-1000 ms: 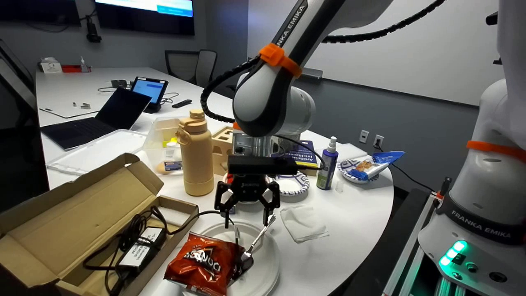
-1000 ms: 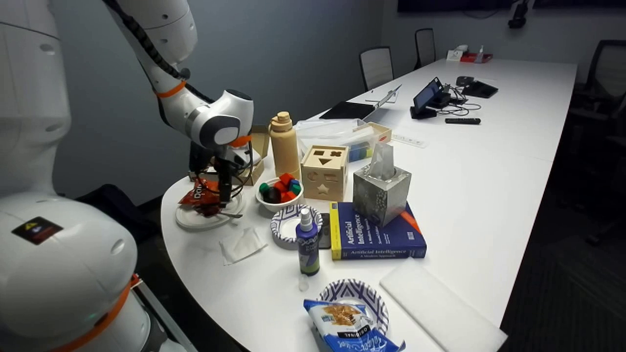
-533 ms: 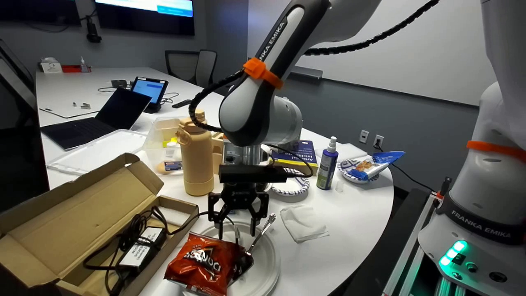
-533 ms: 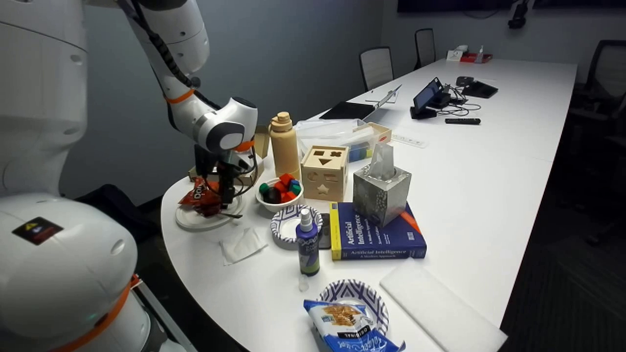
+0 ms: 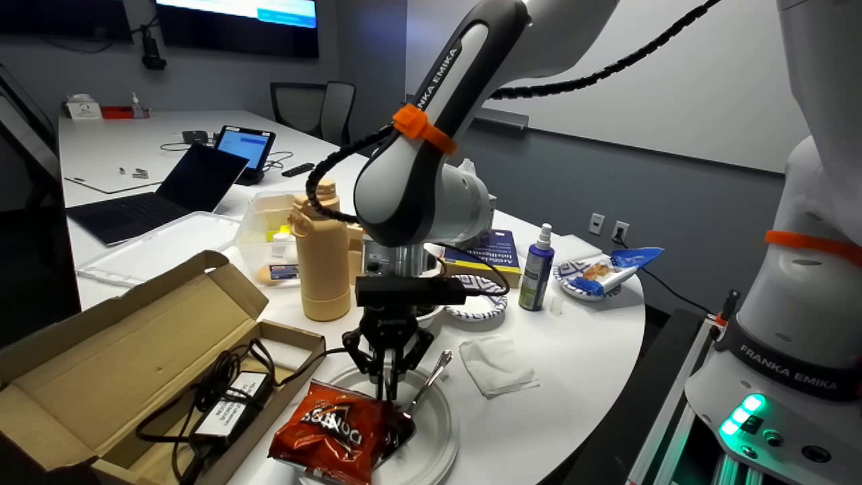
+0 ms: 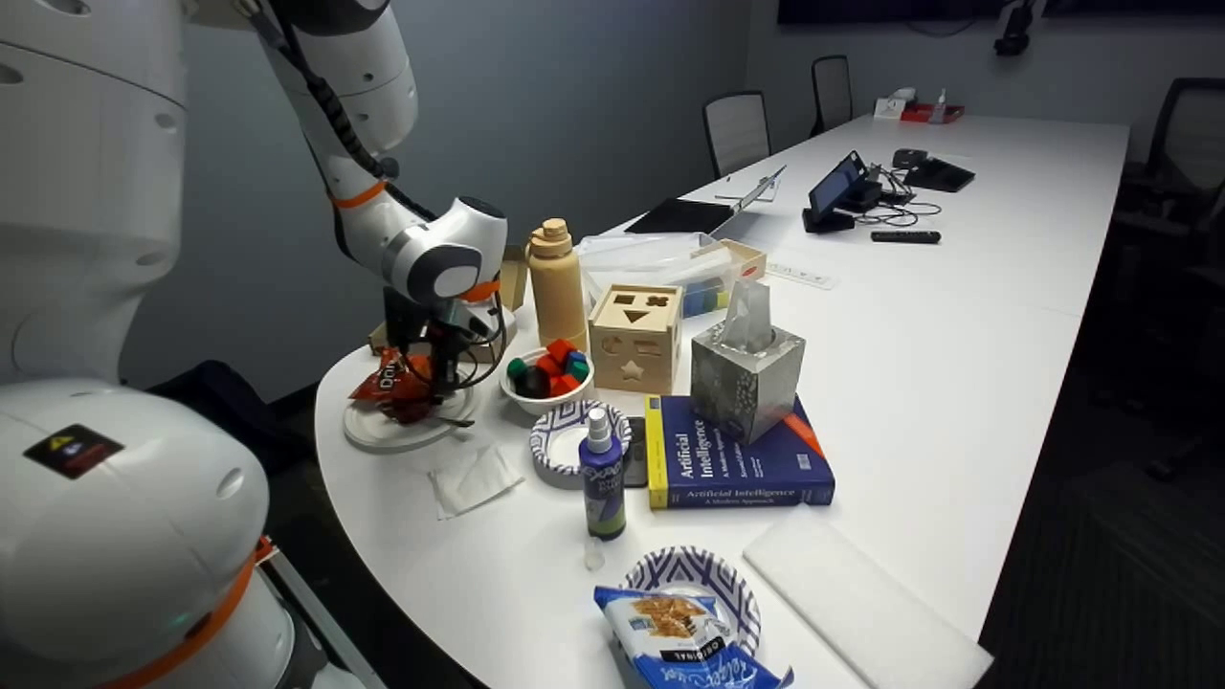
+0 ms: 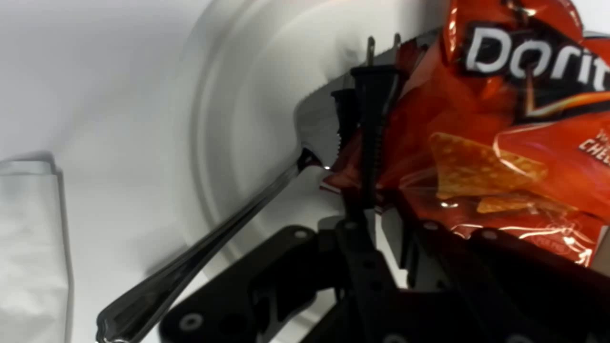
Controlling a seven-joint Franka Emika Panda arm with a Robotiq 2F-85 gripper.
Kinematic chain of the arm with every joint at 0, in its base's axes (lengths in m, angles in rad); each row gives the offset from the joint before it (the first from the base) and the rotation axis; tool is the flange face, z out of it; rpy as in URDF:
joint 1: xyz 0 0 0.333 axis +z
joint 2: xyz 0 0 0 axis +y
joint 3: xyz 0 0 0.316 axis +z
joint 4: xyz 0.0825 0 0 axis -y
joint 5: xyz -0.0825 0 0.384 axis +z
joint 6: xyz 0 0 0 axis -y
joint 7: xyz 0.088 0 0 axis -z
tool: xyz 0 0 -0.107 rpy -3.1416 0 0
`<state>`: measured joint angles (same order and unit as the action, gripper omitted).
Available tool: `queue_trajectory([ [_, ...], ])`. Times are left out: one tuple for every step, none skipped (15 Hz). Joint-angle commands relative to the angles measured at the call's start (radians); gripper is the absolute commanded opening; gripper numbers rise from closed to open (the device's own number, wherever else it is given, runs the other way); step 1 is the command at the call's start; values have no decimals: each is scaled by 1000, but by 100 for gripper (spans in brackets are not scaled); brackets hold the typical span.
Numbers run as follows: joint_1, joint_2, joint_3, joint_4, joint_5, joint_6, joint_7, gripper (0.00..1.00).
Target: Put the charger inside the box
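Observation:
In an exterior view the black power brick of the charger (image 5: 232, 407), with a white label and tangled cable, lies in the brown cardboard box (image 5: 128, 357), its lid flap raised. The charger's cable runs over the box wall to the white plate (image 5: 441, 438). My gripper (image 5: 387, 397) points down over that plate, fingers nearly together. Seen from the wrist, the two-pronged plug (image 7: 376, 90) lies against the red snack bag, and its cord passes between my fingertips; my gripper (image 7: 368, 196) looks shut on it. Cord beyond the fingertips is hidden.
A red snack bag (image 5: 330, 428) and a metal server (image 5: 431, 380) share the plate. A tan bottle (image 5: 323, 263) stands behind, between box and arm. Nearby are a napkin (image 5: 498, 364), a bowl of blocks (image 6: 536, 407) and a wooden cube (image 6: 636, 344).
My gripper has come down and shifted left in an exterior view, towards the plug on the plate. Its fingers, wide apart before, have drawn together around the charger's cord.

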<state>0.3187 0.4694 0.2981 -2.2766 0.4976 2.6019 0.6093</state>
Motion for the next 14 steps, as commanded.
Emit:
queue_trajectory([
  [12,-24,-16,5,-9,-18,7,0],
  [16,-34,-22,4,-18,-23,14,0],
  [17,-40,-25,4,-24,-26,16,2],
  [19,-50,-26,5,-27,-30,19,1],
  [25,-65,-29,6,-37,-35,28,1],
  [30,-79,-31,8,-42,-39,35,1],
  [36,-98,-31,15,-48,-54,50,1],
  [39,-110,-29,26,-50,-70,61,1],
  [37,-118,-19,43,-39,-88,66,1],
  [40,-124,-13,62,-29,-100,79,1],
  [47,-128,-11,83,-29,-109,100,1],
  [50,-127,-5,105,-25,-119,112,1],
  [58,-123,-2,131,-26,-127,135,1],
  [63,-111,1,158,-23,-129,154,1],
])
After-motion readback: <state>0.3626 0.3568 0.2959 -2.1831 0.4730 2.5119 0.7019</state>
